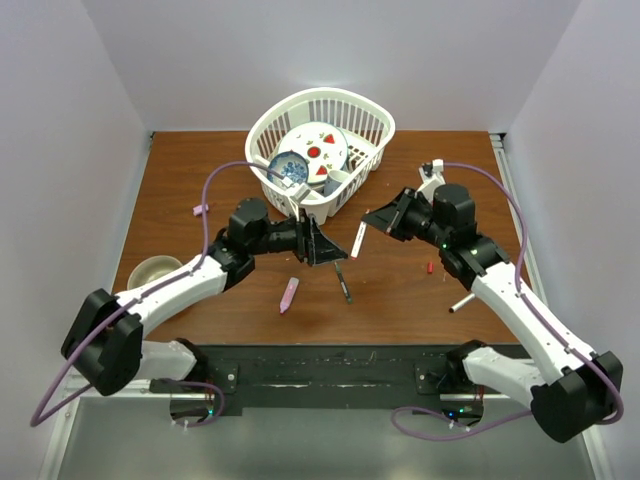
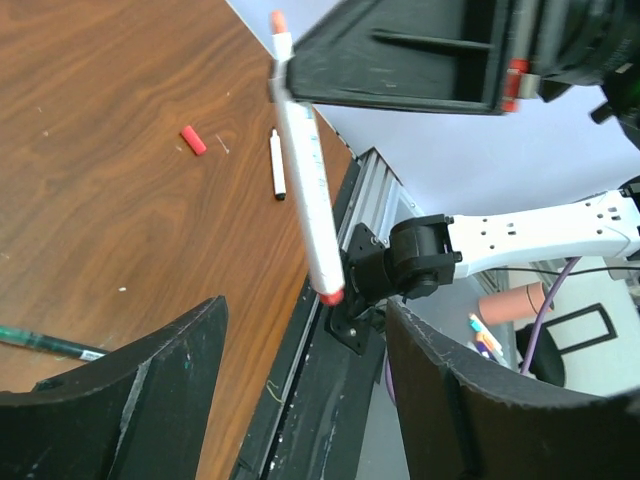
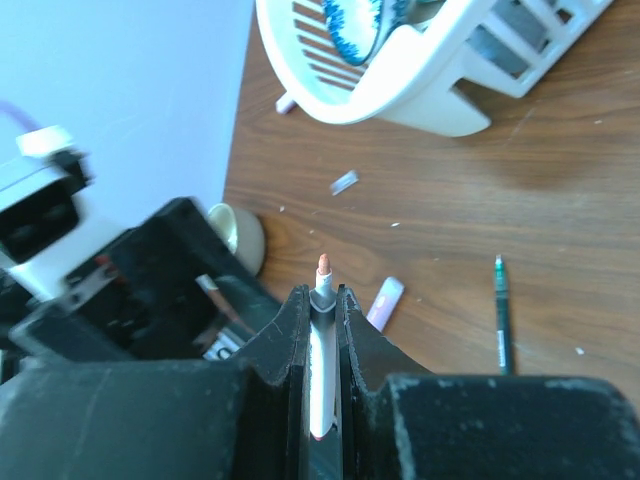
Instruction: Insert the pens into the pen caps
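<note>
My right gripper (image 3: pixel 320 300) is shut on a white pen (image 3: pixel 320 375), whose orange tip (image 3: pixel 323 265) sticks out past the fingers. From above, that white pen (image 1: pixel 357 240) hangs over the table between the right gripper (image 1: pixel 368 224) and the left gripper (image 1: pixel 325 245). In the left wrist view the held pen (image 2: pixel 305 170) slants down, and its red end stops just in front of my left gripper (image 2: pixel 305 320). The left gripper is open and holds nothing. A red cap (image 2: pixel 193 141), a second white pen (image 2: pixel 277 165), a dark pen (image 1: pixel 343 282) and a pink marker (image 1: pixel 289 294) lie on the table.
A white basket (image 1: pixel 262 130) with dishes stands at the back middle. A small round bowl (image 1: pixel 153 272) sits at the left edge. A pale pink cap (image 1: pixel 200 210) lies at the far left. The black rail (image 1: pixel 330 365) runs along the near edge.
</note>
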`<action>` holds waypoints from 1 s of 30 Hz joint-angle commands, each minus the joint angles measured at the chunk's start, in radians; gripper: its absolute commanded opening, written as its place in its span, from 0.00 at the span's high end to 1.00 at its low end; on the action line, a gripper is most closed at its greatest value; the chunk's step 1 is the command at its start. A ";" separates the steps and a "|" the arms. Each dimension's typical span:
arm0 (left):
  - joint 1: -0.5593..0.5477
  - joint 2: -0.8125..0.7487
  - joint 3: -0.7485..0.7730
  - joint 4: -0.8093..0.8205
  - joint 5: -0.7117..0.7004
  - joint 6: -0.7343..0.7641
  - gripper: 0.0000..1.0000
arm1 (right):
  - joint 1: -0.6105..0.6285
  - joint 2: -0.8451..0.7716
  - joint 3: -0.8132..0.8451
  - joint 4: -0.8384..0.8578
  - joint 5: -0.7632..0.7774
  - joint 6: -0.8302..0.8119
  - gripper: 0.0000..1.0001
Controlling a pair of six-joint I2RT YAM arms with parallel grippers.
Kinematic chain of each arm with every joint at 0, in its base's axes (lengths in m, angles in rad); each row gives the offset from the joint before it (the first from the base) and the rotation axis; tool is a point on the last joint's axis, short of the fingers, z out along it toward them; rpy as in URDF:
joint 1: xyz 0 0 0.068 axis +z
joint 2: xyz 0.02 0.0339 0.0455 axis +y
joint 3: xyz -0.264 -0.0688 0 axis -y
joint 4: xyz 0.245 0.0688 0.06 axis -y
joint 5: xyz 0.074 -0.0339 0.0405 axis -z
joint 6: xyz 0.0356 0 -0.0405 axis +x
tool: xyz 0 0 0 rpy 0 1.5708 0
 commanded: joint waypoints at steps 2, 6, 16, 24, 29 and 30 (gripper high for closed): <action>-0.014 0.041 0.049 0.119 0.028 -0.038 0.32 | 0.023 -0.041 -0.003 0.048 -0.026 0.036 1.00; -0.026 0.071 0.072 0.149 0.052 -0.053 0.33 | 0.041 -0.042 -0.011 0.065 -0.037 0.049 1.00; -0.049 0.127 0.076 0.254 0.105 -0.118 0.58 | 0.064 -0.047 -0.008 0.065 -0.019 0.050 1.00; -0.049 0.078 0.067 0.190 0.064 -0.086 1.00 | 0.067 -0.059 0.023 -0.008 0.047 0.034 0.60; -0.045 -0.020 0.092 -0.049 -0.056 0.085 1.00 | 0.066 -0.067 0.089 -0.223 0.351 -0.042 0.48; -0.043 -0.060 0.111 -0.100 -0.123 0.115 1.00 | 0.064 -0.052 0.100 -0.270 0.423 -0.065 0.48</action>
